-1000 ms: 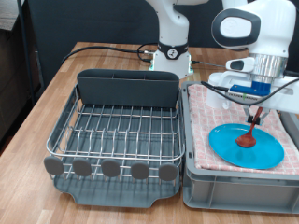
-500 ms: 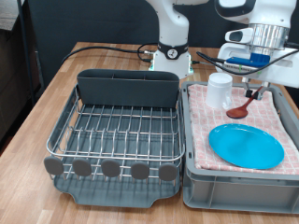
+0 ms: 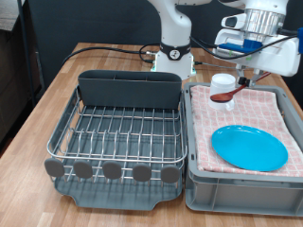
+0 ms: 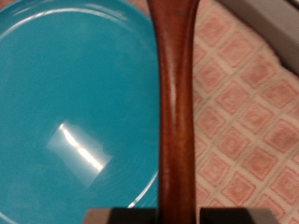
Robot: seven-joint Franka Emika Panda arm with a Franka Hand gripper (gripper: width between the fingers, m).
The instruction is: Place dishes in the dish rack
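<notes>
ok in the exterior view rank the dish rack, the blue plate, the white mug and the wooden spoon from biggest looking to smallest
1. dish rack, by far the largest.
2. light-blue plate, lying in the cloth-lined bin.
3. white mug and wooden spoon: unsure. The spoon hangs from the gripper in front of the mug, and both are partly hidden.

Robot lab, arm base [image 3: 175,57] bolted to wooden table [image 3: 57,99], trailing cables [image 3: 104,49]

Wooden spoon [image 3: 227,93] lifted above bin; blue plate [image 3: 249,147] flat; rack [image 3: 117,137] empty

Wooden tabletop [image 3: 43,113], dark wall behind, black cable [image 3: 104,49] across table
</notes>
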